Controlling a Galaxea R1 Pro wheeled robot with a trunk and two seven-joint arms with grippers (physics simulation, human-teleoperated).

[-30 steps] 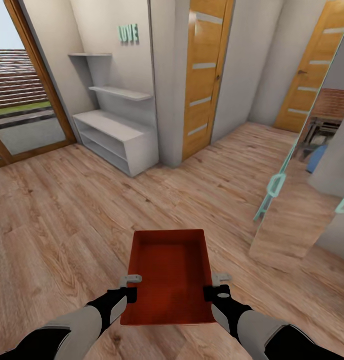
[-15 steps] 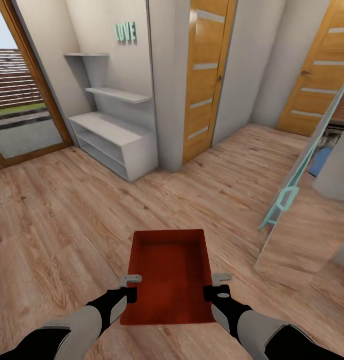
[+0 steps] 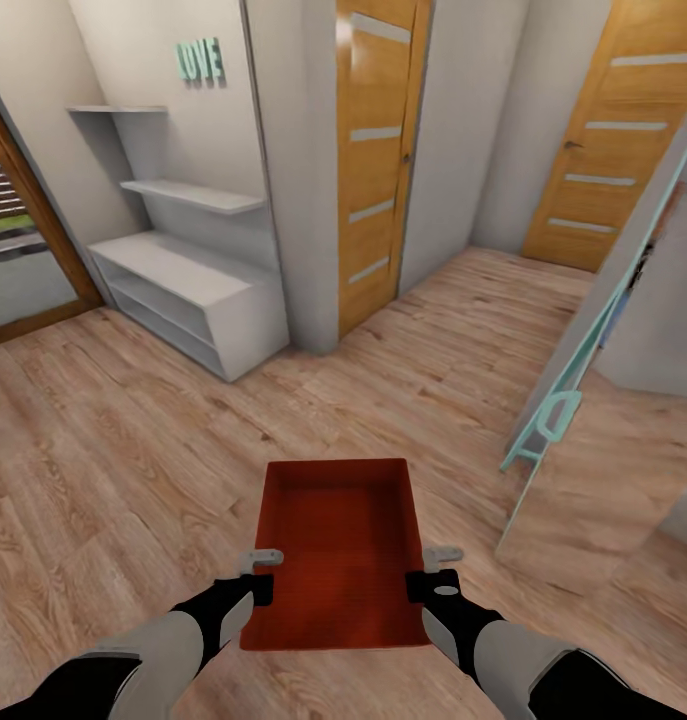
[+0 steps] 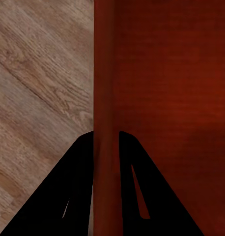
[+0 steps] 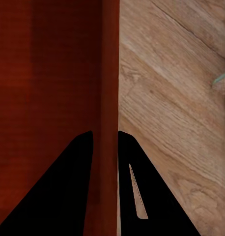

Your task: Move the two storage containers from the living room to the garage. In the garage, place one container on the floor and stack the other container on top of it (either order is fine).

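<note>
Head view: orange-red storage container (image 3: 335, 545) carried level above the light wood-plank floor (image 3: 113, 470), its left wall pinched by the left claw (image 3: 260, 572) and its right wall by the right claw (image 3: 435, 570), facing white shelving (image 3: 188, 285) and two orange-wood doors (image 3: 373, 150).

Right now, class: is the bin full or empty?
Empty: the bin shows its bare red floor from wall to wall.
</note>
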